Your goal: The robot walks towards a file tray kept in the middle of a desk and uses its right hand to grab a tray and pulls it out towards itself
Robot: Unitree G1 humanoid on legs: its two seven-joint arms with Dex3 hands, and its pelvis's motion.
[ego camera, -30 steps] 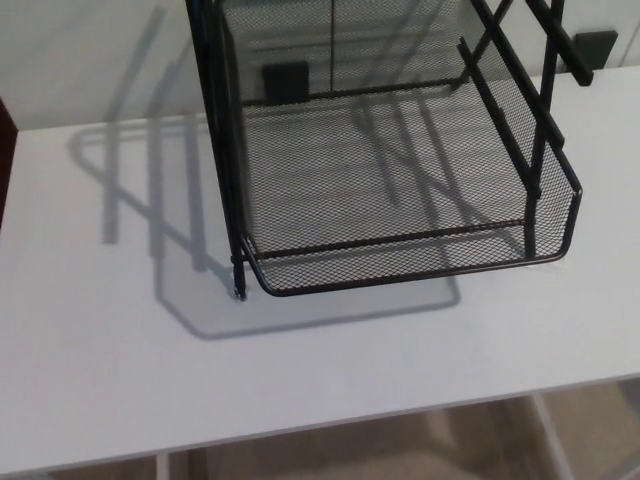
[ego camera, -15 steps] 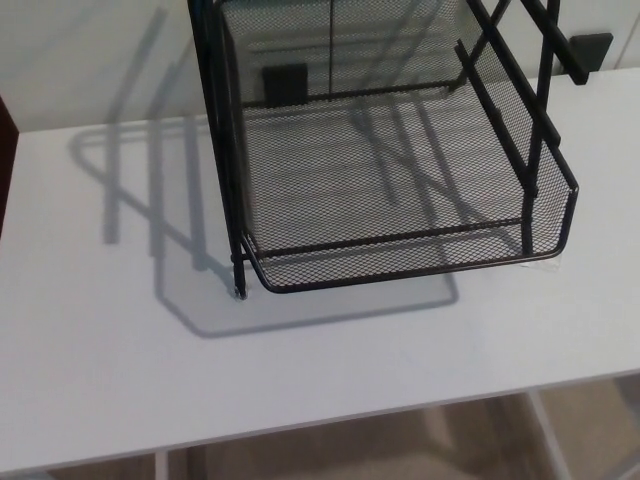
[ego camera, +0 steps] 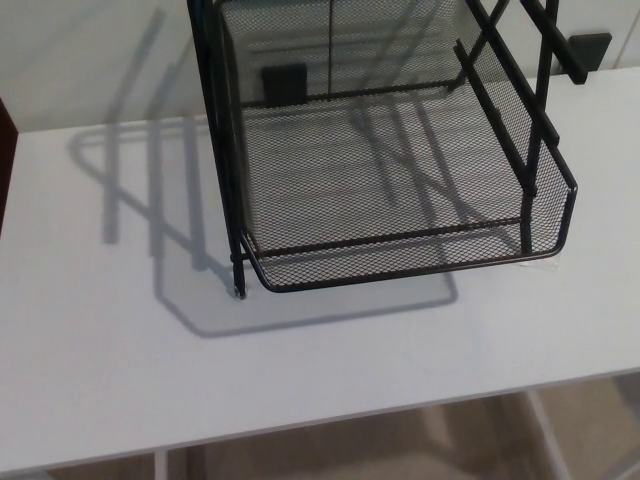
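Note:
A black wire-mesh file tray [ego camera: 400, 270] stands on the white desk [ego camera: 300, 370], filling the upper middle of the head view. Its lowest drawer sticks out toward me, its front rim curving from the left post [ego camera: 238, 270] to the right corner [ego camera: 568, 200]. The black frame uprights rise out of the top of the picture. Neither of my hands shows in this view.
The tray casts a grey shadow [ego camera: 160, 220] on the desk to its left and front. The desk's near edge [ego camera: 320, 435] runs across the bottom, with floor and white desk legs [ego camera: 545, 430] below. A pale wall lies behind the desk.
The whole picture has shifted very slightly; the tray's right front corner sits a little higher and further left than a second ago. Nothing else differs.

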